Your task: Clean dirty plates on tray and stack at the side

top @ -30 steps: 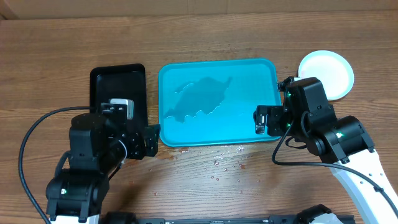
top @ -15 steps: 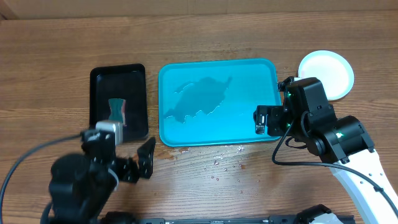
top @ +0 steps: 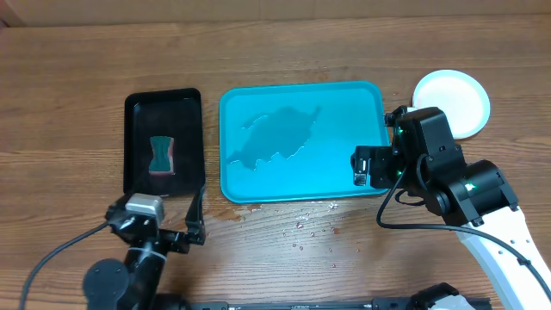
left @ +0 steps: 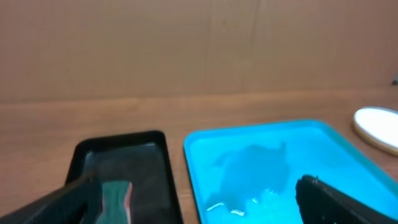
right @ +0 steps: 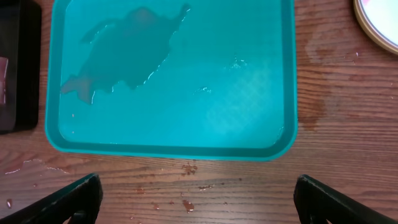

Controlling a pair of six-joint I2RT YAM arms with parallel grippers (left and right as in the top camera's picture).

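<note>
The turquoise tray (top: 301, 96) sits mid-table and holds only a film of water, no plates. It also shows in the left wrist view (left: 205, 149) and the right wrist view (right: 286, 93). White plates (top: 451, 103) lie on the table at the tray's back right, and I cannot tell how many are stacked. Their edge shows in the left wrist view (left: 376, 124) and the right wrist view (right: 379, 22). My left gripper (top: 194, 226) (left: 199, 211) is open and empty, near the front edge. My right gripper (top: 363, 165) (right: 199, 205) is open and empty over the tray's front right corner.
A black tray (top: 164, 108) (left: 121, 149) stands left of the turquoise tray, with a green and pink sponge (top: 161, 155) (left: 115, 196) lying in it. Water and reddish drops (top: 301, 226) (right: 186, 204) dot the wood in front of the turquoise tray.
My left arm has pulled back from over the black tray toward the table's front edge, uncovering the sponge lying in it. The right arm has not moved.
</note>
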